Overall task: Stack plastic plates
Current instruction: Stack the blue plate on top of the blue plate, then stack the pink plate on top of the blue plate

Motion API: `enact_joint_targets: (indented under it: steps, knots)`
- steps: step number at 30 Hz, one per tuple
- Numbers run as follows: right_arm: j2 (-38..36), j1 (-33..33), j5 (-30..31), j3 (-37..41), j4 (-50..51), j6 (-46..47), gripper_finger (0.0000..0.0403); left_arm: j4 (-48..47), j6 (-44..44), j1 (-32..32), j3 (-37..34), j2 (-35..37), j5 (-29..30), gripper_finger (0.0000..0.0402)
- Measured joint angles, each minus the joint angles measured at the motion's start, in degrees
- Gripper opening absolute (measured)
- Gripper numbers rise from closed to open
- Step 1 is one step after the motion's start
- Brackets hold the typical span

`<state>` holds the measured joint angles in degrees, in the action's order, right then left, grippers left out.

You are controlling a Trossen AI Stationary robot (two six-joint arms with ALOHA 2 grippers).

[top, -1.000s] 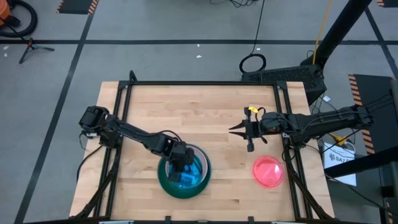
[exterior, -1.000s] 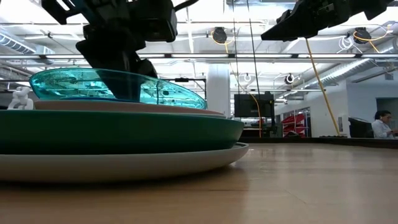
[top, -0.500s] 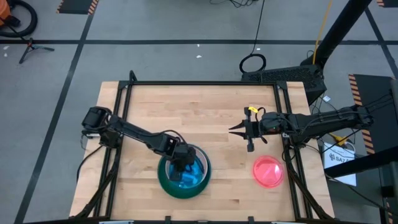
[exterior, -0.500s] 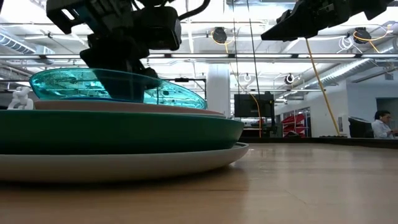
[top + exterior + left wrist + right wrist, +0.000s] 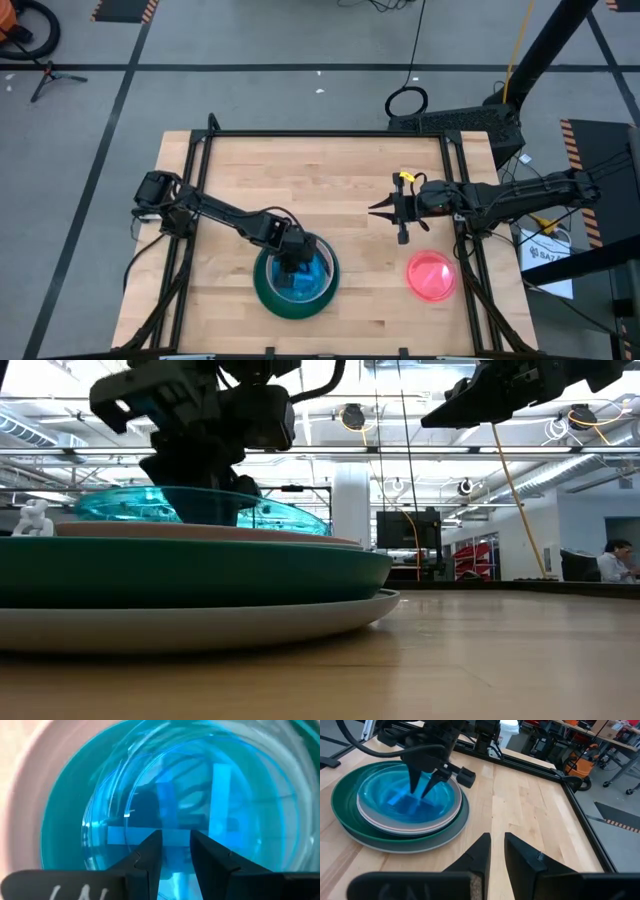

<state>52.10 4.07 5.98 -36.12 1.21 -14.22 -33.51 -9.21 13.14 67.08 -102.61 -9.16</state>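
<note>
A stack stands near the table's near edge: a large grey plate [image 5: 200, 625] at the bottom, a dark green plate [image 5: 262, 290] on it, a pale pinkish plate [image 5: 370, 817] above, and the small translucent cyan plate [image 5: 305, 280] on top. My left gripper [image 5: 175, 851] points down into the cyan plate's hollow [image 5: 395, 802], its fingers a little apart with nothing between them. A small pink-red plate [image 5: 432, 277] lies flat on the table at the right. My right gripper [image 5: 385, 210] hovers above the table's right half, with a narrow gap between its fingers. My left gripper comes from above, pointing down, with its fingertips [image 5: 415, 787] inside the cyan plate, over its floor and away from the rim. Whether the tips touch the floor cannot be told. The plate rests on the stack.
Black frame rails [image 5: 320, 133] run along the table's edges. Bare wood lies open in the far half and between the stack and the pink-red plate. A person [image 5: 612, 560] sits far off in the room behind.
The cyan plate's raised side has sunk, and it now lies flatter on the stack. My left gripper has shifted slightly across the plate's inside. My right arm has kept still.
</note>
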Motion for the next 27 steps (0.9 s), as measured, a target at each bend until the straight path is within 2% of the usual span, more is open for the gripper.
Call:
enact_joint_targets:
  steps: [3,14,18,23,27]
  knots:
    - [0.0,-0.01,0.0,0.0,0.0,0.0,0.0047,-3.18,-0.03,0.03,0.19,0.12,5.59,0.0108]
    - [0.0,-0.01,0.22,0.0,-0.09,0.07,0.0047,-9.95,0.59,0.13,2.95,0.66,10.79,0.0108]
    - [0.0,-0.01,0.22,0.0,-0.17,4.77,0.0047,-10.07,3.23,1.23,4.13,1.3,13.56,0.0108]
    - [0.05,1.7,0.11,0.0,-1.07,15.65,0.0047,-10.3,6.38,3.54,4.12,4.99,22.05,0.0108]
    - [1.8,5.61,0.02,0.0,-6.69,19.62,0.0047,-9.83,8.25,5.32,4.12,9.47,30.5,0.0108]
